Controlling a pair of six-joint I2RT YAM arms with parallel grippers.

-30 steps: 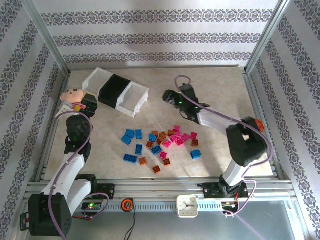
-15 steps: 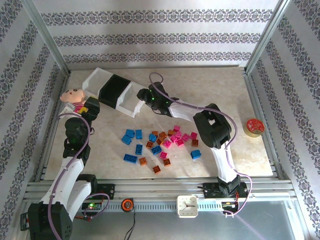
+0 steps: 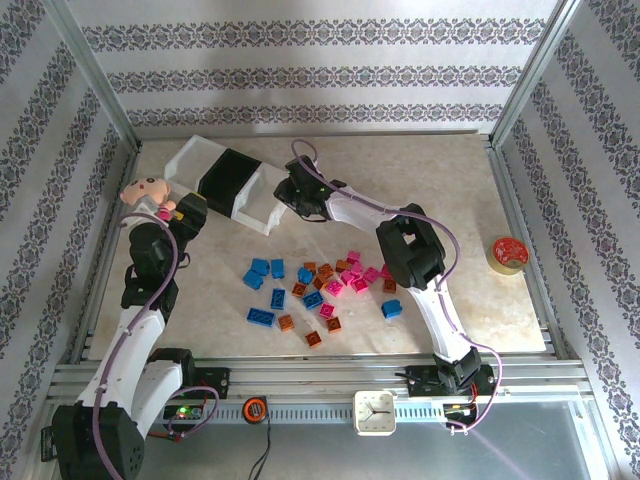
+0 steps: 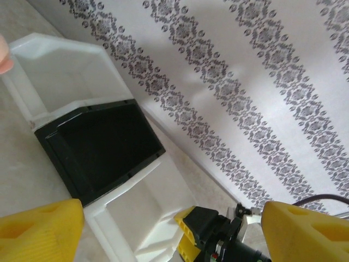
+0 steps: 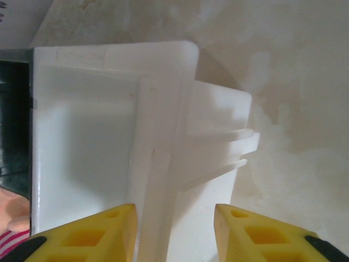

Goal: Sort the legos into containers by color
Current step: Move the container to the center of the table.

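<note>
Three rectangular plastic bins [image 3: 228, 178], white, black, white, are ranged at 11 o'clock of the scattered studded plastic bricks [image 3: 318, 290]; a round red tin [image 3: 508, 252] is placed at 3 o'clock.

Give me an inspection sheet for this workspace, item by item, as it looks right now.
Surface: beige stone-look tabletop, flat, no spill seen.
Job's things: blue, pink and orange legos scattered mid-table; three bins in a row, white, black, white; no brick seen inside.
Clutter: pink doll beside the bins, red tin, clock on front rail.
Grippers: left gripper open, aimed at the bins; right gripper, its fingers straddle the end white bin wall, contact unclear.
Cables: purple cables loop along both arms.
Surroundings: patterned walls, metal frame.
</note>
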